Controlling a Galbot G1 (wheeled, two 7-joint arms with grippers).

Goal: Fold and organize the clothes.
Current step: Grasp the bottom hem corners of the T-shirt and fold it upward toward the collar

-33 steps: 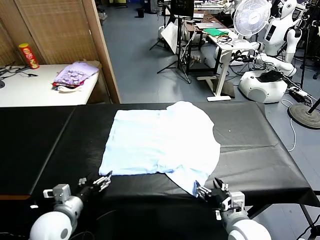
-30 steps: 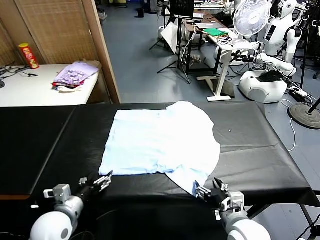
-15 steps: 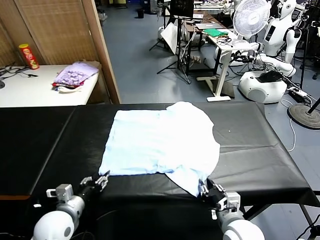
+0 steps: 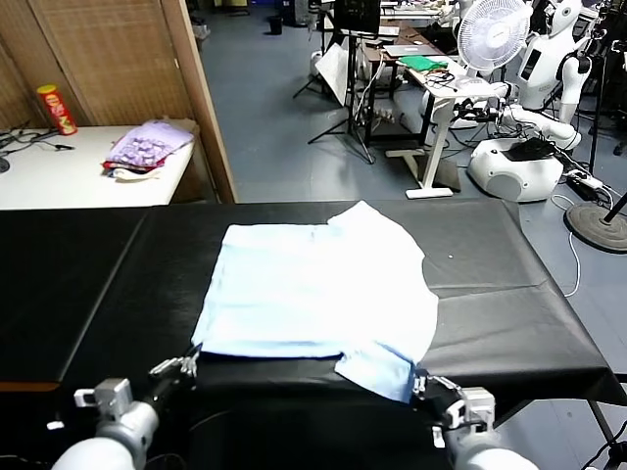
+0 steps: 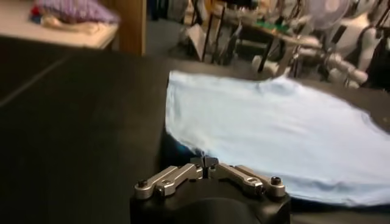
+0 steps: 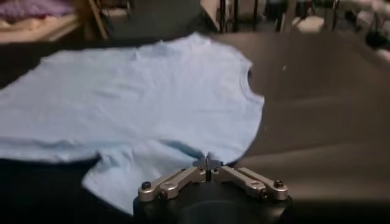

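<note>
Pulling T-shirt [image 4: 318,289] nearer than before, left gripper [image 4: 184,363], right gripper [image 4: 419,383] both pinching its hem.

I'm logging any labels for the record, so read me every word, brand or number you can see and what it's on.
None can be read.
T-shirt: plain, no print.
Red and yellow can on the white side table: has printing, too small to read.
Purple patterned cloth: pattern only, no text.
</note>
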